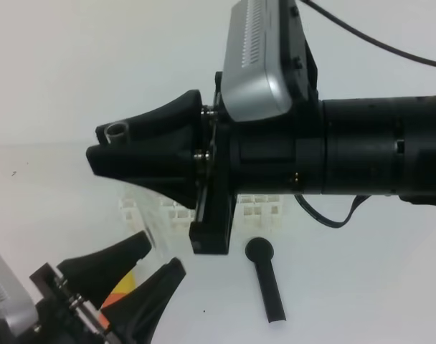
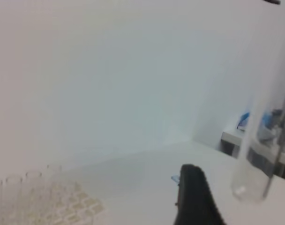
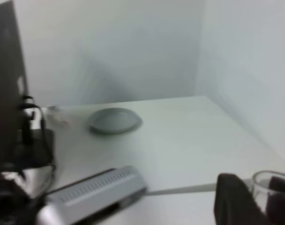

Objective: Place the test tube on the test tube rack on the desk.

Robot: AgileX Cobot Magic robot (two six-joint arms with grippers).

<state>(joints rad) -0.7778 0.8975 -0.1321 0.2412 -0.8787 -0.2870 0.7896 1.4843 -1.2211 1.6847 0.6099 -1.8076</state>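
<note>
Two grippers share the scene: the right gripper (image 1: 107, 147) has its jaws pinching the test tube (image 1: 117, 132) just below the rim, while the left gripper (image 1: 153, 261) hangs beneath with jaws spread. The tube hangs upright, clear of the counter (image 1: 361, 272). Best practice would be keeping it vertical and lowering it squarely into one hole of the test tube rack (image 1: 259, 211) below the jaws. A black scoop (image 1: 267, 279) lies beside the rack; the left arm crowds the descent.
</note>
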